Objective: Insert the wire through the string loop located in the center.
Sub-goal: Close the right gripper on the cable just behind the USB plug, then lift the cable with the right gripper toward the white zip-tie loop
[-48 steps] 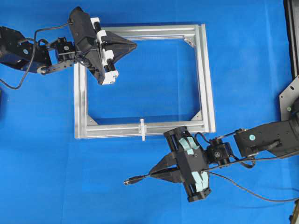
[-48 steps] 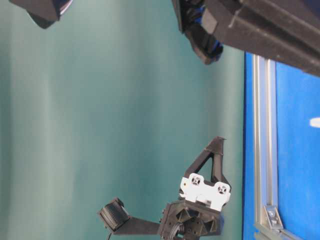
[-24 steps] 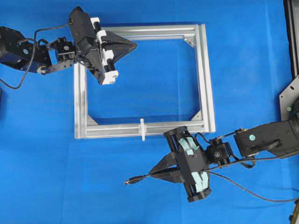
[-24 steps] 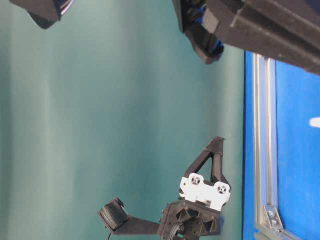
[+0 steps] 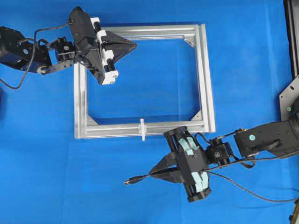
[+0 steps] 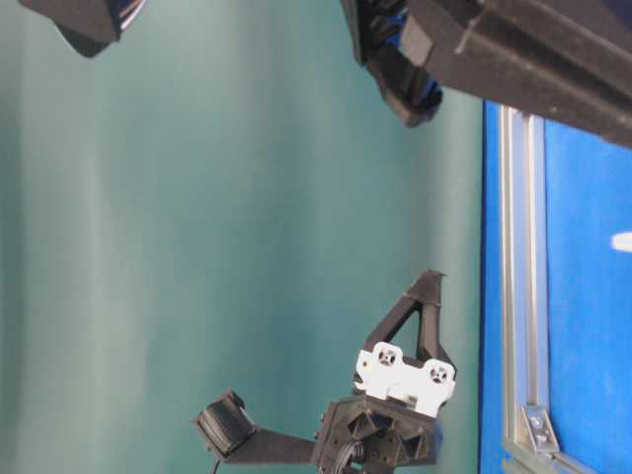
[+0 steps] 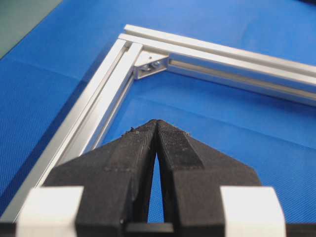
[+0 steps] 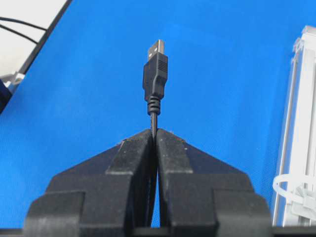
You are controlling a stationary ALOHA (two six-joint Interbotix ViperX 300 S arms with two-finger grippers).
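Observation:
The wire [image 5: 140, 178] is a thin black cable ending in a small USB plug [image 5: 129, 181] that points left over the blue mat. My right gripper [image 5: 152, 175] is shut on the wire just behind the plug. In the right wrist view the plug [image 8: 155, 74] sticks out ahead of the shut right gripper [image 8: 154, 131]. The string loop [image 5: 142, 129] is a small white upright piece on the frame's near bar, above and left of the right gripper, apart from the plug; it also shows as the white string loop [image 8: 290, 189]. My left gripper [image 5: 135, 45] is shut and holds nothing, over the frame's far left corner.
A silver square aluminium frame [image 5: 204, 79] lies on the blue mat. The wire's slack [image 5: 243, 187] trails right behind the right arm. Black equipment [image 5: 292, 28] and a metal bracket [image 5: 289, 99] stand at the right edge. The left gripper [image 7: 156, 122] hovers over the blue inside the frame corner [image 7: 150, 61].

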